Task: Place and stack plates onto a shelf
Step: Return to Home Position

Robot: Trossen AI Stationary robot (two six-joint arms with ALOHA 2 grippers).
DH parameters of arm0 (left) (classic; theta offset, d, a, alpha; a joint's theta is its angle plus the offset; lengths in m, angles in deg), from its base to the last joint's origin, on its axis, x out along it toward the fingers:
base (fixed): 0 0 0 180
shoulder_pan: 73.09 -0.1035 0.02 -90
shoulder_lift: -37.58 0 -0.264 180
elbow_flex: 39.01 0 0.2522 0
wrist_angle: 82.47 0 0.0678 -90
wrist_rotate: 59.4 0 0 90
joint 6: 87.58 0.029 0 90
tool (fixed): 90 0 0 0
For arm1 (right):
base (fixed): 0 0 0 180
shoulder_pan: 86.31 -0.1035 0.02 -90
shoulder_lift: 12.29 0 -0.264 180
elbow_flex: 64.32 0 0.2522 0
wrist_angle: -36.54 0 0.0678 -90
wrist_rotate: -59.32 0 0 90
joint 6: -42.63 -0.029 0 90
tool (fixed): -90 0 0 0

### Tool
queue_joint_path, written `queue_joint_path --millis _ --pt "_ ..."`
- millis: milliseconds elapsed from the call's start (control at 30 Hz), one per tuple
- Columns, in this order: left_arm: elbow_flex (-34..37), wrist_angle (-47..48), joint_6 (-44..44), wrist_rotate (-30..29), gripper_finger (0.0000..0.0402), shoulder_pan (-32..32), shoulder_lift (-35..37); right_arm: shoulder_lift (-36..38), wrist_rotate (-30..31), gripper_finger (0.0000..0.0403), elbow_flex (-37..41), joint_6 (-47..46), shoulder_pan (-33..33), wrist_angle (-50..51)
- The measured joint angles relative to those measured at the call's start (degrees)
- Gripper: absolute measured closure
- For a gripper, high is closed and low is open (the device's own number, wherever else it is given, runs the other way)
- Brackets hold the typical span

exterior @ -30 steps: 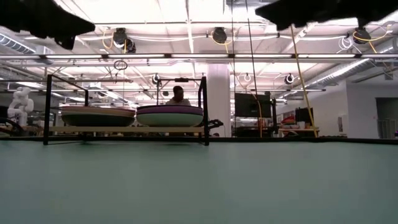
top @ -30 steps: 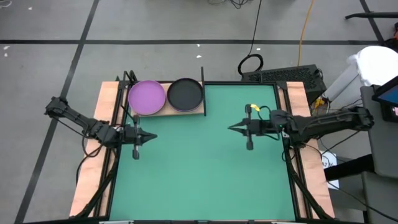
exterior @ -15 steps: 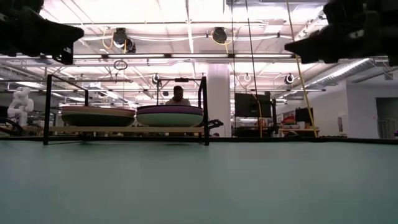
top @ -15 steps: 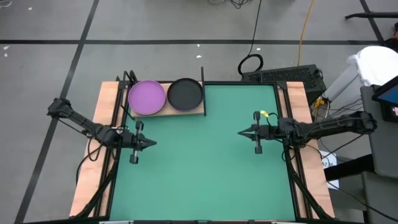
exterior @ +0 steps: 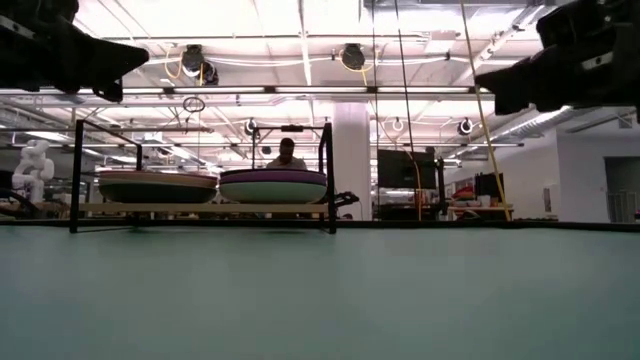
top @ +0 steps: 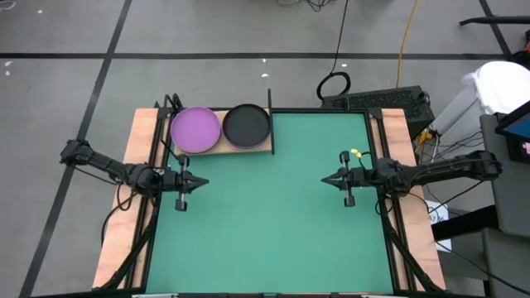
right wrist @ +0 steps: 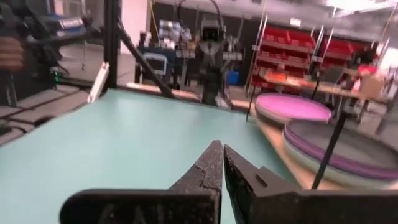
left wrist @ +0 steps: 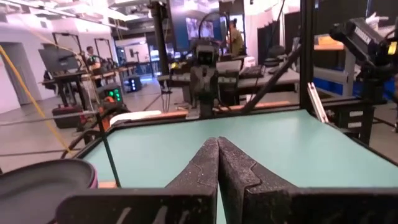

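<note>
Across the lower frame from above, the green mat spreads wide. At mid-height, the left gripper and right gripper hover near opposite mat edges, well apart, fingers pressed together, holding nothing. At upper left, the shelf carries two stacks side by side, topped by a purple plate and a black plate. Beyond, a person shows in a bright workshop.

In the low view, ceiling strip lights glare across the upper frame, leaving the left arm and right arm as dark silhouettes. From above, the green surface is evenly lit.
</note>
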Motion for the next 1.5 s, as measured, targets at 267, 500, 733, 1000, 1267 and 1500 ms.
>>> queue_joint_path --millis 267,500,733,1000,1267,1500 --pt "0.0 6.3 -1.2 0.1 0.04 -0.3 3.6 4.3 0.1 0.0403 0.1 0.1 0.8 4.5" --pt "0.0 13.0 -1.1 0.1 0.04 -0.3 10.6 10.6 1.7 0.0403 0.2 -0.2 0.8 12.9" --pt "-0.2 17.8 -0.8 -0.6 0.04 -0.4 15.5 16.8 1.6 0.0403 0.2 -0.1 0.8 18.2" --pt "-0.2 17.8 0.8 -1.1 0.04 -1.1 15.6 22.2 1.5 0.0403 0.2 0.1 0.8 23.9" --pt "-0.2 17.7 1.3 -0.6 0.04 -5.1 15.5 28.2 1.8 0.0403 0.2 0.8 0.8 28.8" --pt "-0.1 18.3 -0.7 5.2 0.04 -9.0 15.5 34.0 1.9 0.0403 0.2 0.8 0.8 34.2"
